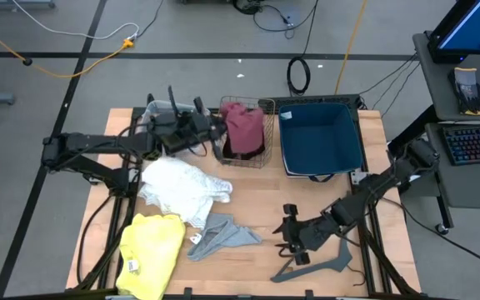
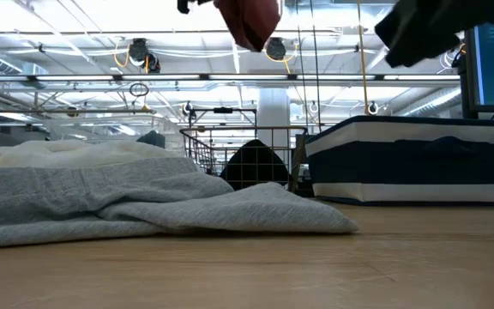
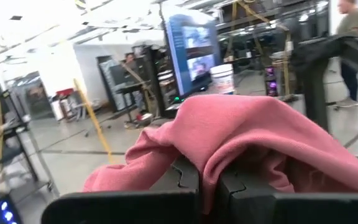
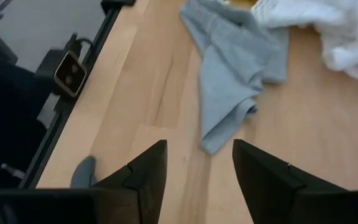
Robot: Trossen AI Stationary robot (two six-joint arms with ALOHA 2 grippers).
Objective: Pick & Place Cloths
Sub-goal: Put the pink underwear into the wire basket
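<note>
Looking down in the high view, the left pincer (image 1: pixel 217 127) is gripping the maroon cloth (image 1: pixel 244 127) and holding it over the wire basket (image 1: pixel 267 106) at the far side of the bench (image 1: pixel 257 196); the blue bin (image 1: pixel 322 137) is sitting just beside that basket. White cloth (image 1: pixel 182 187), yellow cloth (image 1: pixel 150 252) and grey cloth (image 1: pixel 219 236) are lying on the bench's left half, yellow nearest the front edge. The right pincer (image 1: pixel 290 236) is hanging over the front right part, fingers apart and holding nothing, next to the grey hanger (image 1: pixel 317 266). Low view: the maroon cloth (image 2: pixel 249 21) is dangling at the top, above the wire basket (image 2: pixel 230 154); the grey cloth (image 2: pixel 144 206) is spreading across the foreground, the blue bin (image 2: pixel 410 163) standing on the right. Left wrist view: the maroon cloth (image 3: pixel 247 143) is draping over the clamped fingers (image 3: pixel 185 180). Right wrist view: the right pincer (image 4: pixel 199 180) is standing moderately wide over bare wood, with the grey cloth (image 4: pixel 229 68) and white cloth (image 4: pixel 328 31) lying beyond it.
</note>
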